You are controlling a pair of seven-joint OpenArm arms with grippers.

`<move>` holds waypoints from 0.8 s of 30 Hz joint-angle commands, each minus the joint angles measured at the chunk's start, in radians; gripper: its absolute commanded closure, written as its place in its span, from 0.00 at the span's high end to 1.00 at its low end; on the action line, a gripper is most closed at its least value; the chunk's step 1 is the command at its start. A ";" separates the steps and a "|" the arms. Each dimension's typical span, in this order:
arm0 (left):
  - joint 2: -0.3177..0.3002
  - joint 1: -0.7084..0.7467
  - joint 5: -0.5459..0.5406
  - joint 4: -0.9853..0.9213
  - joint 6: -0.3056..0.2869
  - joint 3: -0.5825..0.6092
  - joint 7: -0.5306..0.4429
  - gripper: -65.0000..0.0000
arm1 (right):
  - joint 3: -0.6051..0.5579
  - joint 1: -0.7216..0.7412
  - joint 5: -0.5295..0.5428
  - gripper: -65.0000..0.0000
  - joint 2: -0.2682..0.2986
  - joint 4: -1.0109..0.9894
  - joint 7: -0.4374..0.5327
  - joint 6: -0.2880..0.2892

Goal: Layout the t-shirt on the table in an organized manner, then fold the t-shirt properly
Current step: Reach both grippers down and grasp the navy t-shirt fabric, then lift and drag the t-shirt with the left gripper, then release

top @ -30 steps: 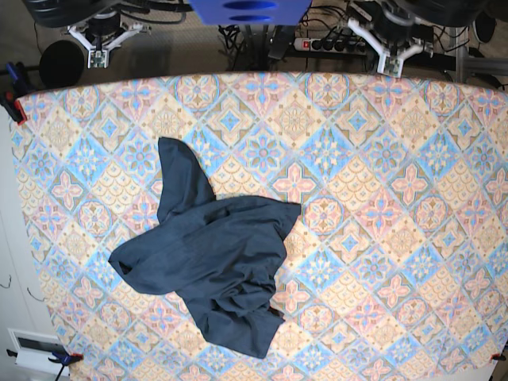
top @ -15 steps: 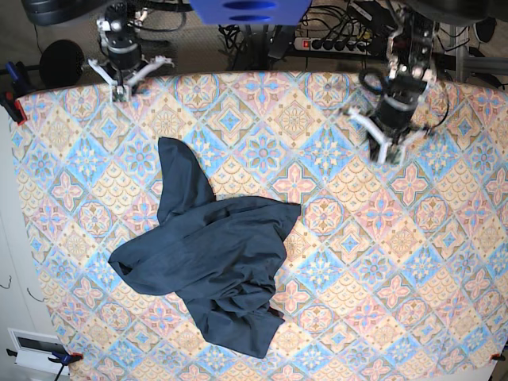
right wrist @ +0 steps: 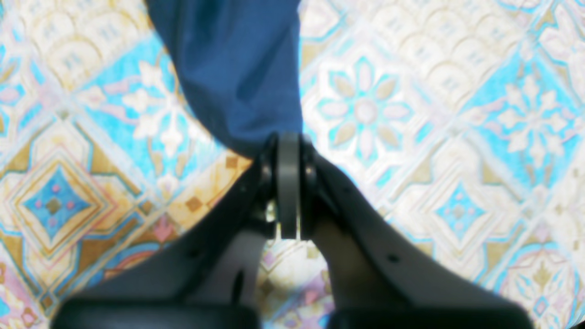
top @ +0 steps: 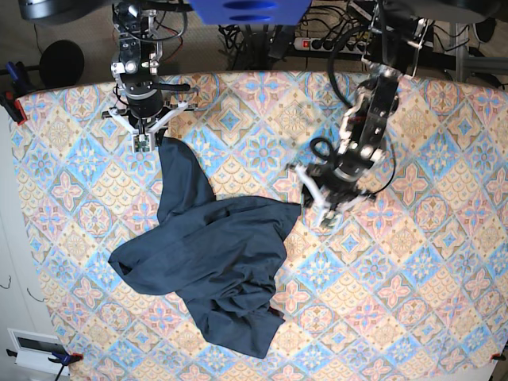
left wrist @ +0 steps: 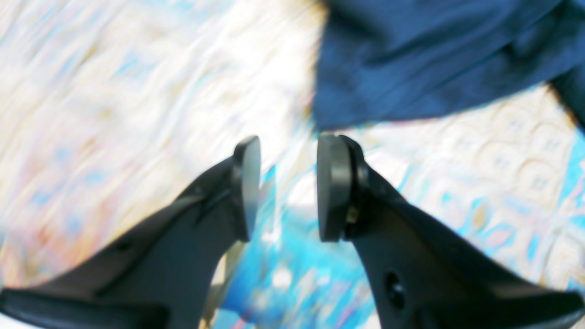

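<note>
Left pincer (left wrist: 284, 187), jaws parted and empty, hovers at the crumpled t-shirt's (top: 210, 258) three o'clock corner; right pincer (right wrist: 288, 183), closed, hovers over its twelve o'clock tip.

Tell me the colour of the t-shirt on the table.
Dark navy blue t-shirt, plain; the base view shows it best.

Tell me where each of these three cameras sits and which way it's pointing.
Base: overhead, looking down on the table, the crumpled t-shirt and both arms.
Left wrist: on the left arm, looking past its parted fingers at a shirt corner just ahead.
Right wrist: on the right arm, looking past closed fingers at the tip of the shirt's narrow end.
Shared: every view shows the t-shirt and patterned cloth.
</note>
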 commanded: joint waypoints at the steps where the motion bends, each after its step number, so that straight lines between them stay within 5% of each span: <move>1: 0.002 -0.042 0.003 -0.011 0.006 0.010 -0.021 0.33 | -0.002 0.004 -0.001 0.00 0.001 0.017 0.023 -0.001; 10: 0.059 -0.194 0.003 -0.249 0.006 0.151 -0.067 0.35 | -0.012 0.007 -0.001 0.00 0.001 0.017 0.023 -0.001; 16: 0.076 -0.212 -0.004 -0.280 0.007 0.204 -0.060 0.68 | -0.010 0.020 -0.001 0.00 0.001 0.017 0.023 -0.001; 24: 0.088 -0.248 -0.004 -0.340 0.006 0.229 -0.069 0.64 | -0.012 0.026 -0.001 0.00 0.001 0.016 0.023 -0.001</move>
